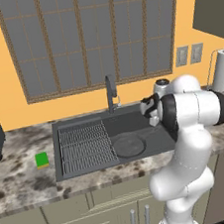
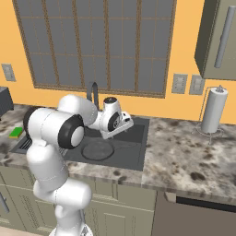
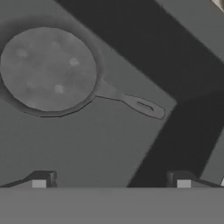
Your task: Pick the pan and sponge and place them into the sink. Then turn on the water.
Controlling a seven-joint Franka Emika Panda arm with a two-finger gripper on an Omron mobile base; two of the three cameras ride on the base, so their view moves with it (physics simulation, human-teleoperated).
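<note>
Pan [image 3: 48, 69] flat on sink [image 1: 152, 137] floor, right of ribbed rack [image 1: 85, 147], handle [image 3: 142, 106] toward basin wall, claw [image 3: 111, 181] above it, fingers apart, holding nothing, green sponge [image 1: 41, 160] on marbled bench [image 1: 23, 183] left of basin, faucet [image 1: 111, 94] behind.

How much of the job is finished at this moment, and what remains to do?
Done: the pan lies flat in the sink, right of the grid rack.

In hand: nothing. The gripper hangs open and empty above the pan's handle.

Left: the sponge sits on the counter left of the sink, and no water runs from the faucet.
</note>
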